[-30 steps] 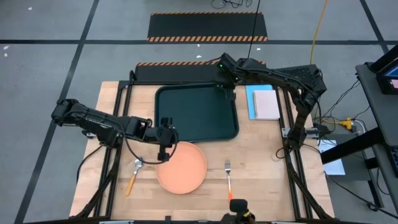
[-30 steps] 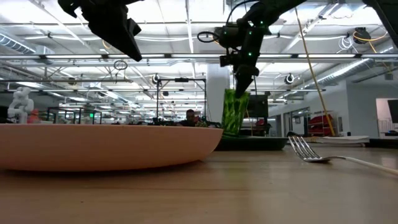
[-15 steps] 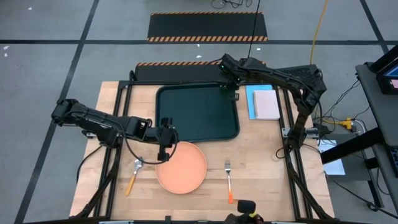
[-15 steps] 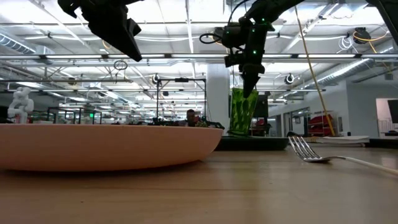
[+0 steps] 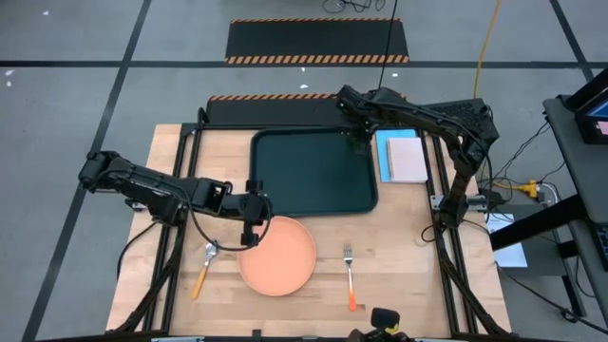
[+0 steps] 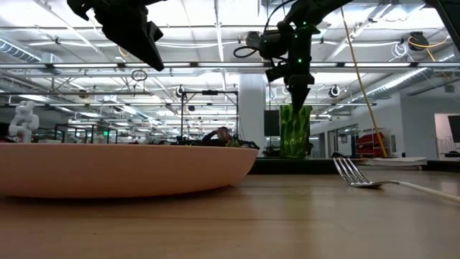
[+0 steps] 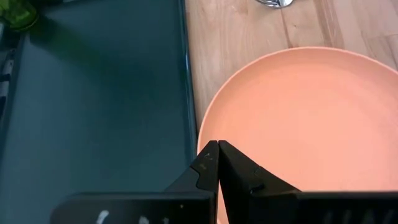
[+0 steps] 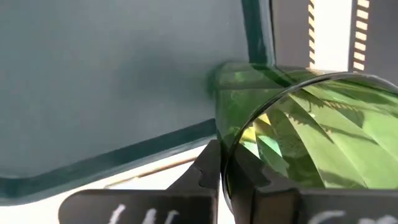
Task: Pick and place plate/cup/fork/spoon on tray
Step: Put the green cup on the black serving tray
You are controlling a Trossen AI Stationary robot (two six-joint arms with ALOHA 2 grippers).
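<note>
Two grippers: right [image 8: 219, 163] fingers pinch the cup [image 8: 311, 134] rim (over the tray [image 5: 313, 176]); left [image 7: 217, 155] fingers pressed together.

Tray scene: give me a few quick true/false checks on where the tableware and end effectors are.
1. The plate lies on the tray. False: it lies on the table beside the tray.
2. The right end effector is shut on the cup rim. True.
3. The fork is held by the left end effector. False: it lies free on the table.
4. The spoon lies left of the plate. True.
</note>
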